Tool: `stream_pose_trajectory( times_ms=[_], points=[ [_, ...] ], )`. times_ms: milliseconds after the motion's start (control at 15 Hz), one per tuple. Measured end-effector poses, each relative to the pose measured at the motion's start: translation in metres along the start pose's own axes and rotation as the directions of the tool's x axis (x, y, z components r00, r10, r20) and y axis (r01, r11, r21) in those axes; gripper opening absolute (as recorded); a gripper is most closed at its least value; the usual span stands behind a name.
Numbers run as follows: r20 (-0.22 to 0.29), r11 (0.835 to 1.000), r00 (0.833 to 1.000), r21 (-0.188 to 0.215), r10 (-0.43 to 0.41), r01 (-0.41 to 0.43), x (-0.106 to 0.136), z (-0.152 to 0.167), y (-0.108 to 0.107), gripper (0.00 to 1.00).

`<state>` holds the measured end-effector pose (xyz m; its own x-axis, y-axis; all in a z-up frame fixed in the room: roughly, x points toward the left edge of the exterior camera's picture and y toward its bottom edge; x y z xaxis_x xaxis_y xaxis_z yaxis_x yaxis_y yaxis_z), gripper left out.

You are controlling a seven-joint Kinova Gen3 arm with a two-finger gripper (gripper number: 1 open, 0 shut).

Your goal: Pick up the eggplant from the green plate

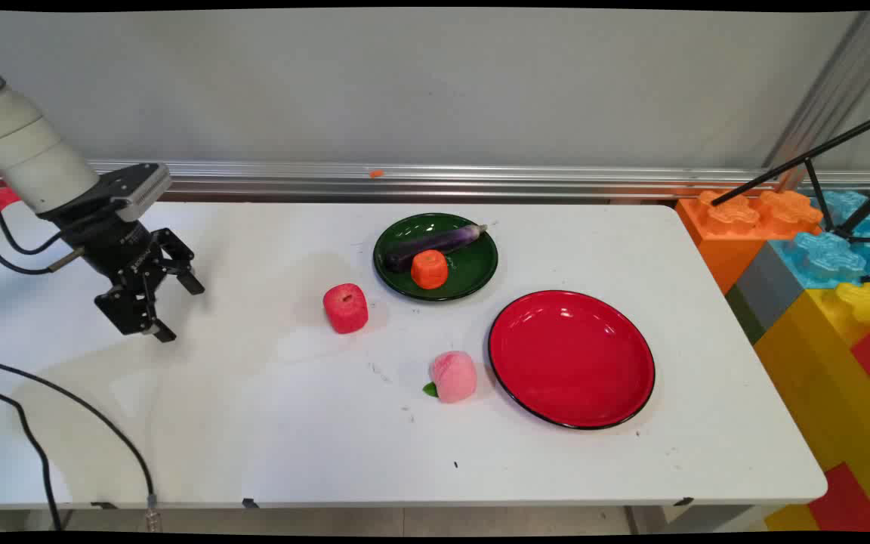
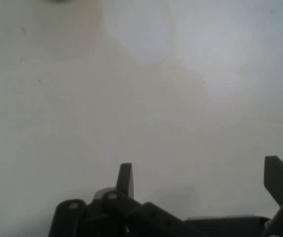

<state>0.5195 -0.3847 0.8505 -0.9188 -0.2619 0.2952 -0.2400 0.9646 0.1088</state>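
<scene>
**Empty gripper over the table's left side**

The black two-finger gripper (image 1: 178,310) hangs with fingers spread, holding nothing, above the bare white table (image 1: 216,423). Nearest, to its right, lies a red toy apple (image 1: 345,307). Beyond are a pink toy peach (image 1: 453,375), an empty round red plate (image 1: 571,359), and a dark green plate (image 1: 473,264) carrying a purple toy eggplant (image 1: 435,243) and an orange toy piece (image 1: 430,269).

eggplant (image 1: 435,243) partly behind orange piece (image 1: 430,269), bricks (image 1: 820,302) cut off

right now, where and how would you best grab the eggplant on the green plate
Probably from above, across the middle of the eggplant, fingers straddling its narrow width. It lies flat and long on the green plate, with the orange piece close against its near side. The open gripper holds nothing.
</scene>
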Motion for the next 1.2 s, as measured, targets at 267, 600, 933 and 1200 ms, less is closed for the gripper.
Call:
stream_pose_trajectory(
  times_ms=[267, 600, 933, 1200],
  points=[
    [-0.029, 0.998, 0.998, 0.026, -0.050, 0.051, 0.017, -0.001, -0.007, 1.00],
    [-0.086, 0.990, 0.989, 0.064, -0.118, 0.124, 0.059, -0.004, -0.016, 1.00],
    [-0.171, 0.963, 0.959, 0.105, -0.227, 0.247, 0.123, -0.001, -0.027, 1.00],
    [-0.230, 0.932, 0.929, 0.153, -0.289, 0.328, 0.169, 0.008, -0.046, 1.00]
  ],
)
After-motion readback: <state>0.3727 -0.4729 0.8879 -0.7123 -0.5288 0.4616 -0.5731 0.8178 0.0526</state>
